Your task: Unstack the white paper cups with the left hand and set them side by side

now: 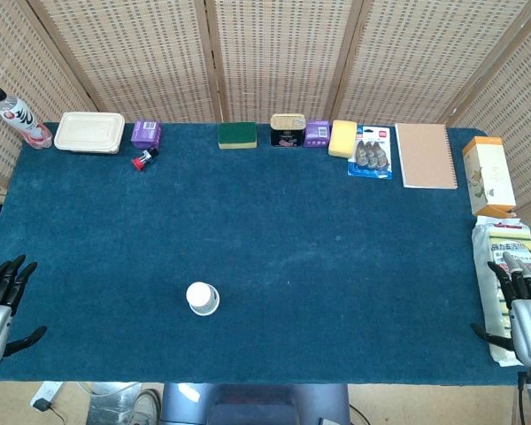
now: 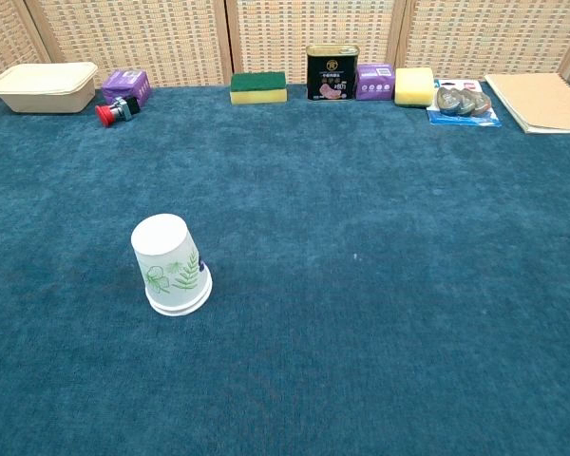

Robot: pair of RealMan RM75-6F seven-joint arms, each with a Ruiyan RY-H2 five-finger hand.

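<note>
You have the blue table (image 1: 274, 257) almost bare across its middle, and that looks deliberate: the clutter sits in one row along the top edge of the head view, so there is free cloth on either side of the cup stack to set cups down side by side. Going down in size along that row and the right edge, count one spiral notebook (image 1: 426, 155), one white bag (image 1: 496, 266) under your right hand at lower right, one beige lidded food box (image 1: 89, 132) at upper left, one orange-and-white carton (image 1: 488, 175), one bottle (image 1: 19, 119) in the top left corner, one blister pack (image 1: 371, 152), one green sponge (image 1: 237, 135), one yellow sponge (image 1: 342, 138), one black tin (image 1: 288, 129), two small purple boxes, one red button switch (image 1: 142, 159). The white paper cups (image 1: 203, 297) stand mouth-down, lower left of centre; the chest view shows layered rims at the base, but you cannot tell how many are nested. Your left hand (image 1: 2, 305) hovers at the lower left edge, fingers spread, empty, well apart from the stack. Your right hand (image 1: 524, 305) is likewise spread and empty
</note>
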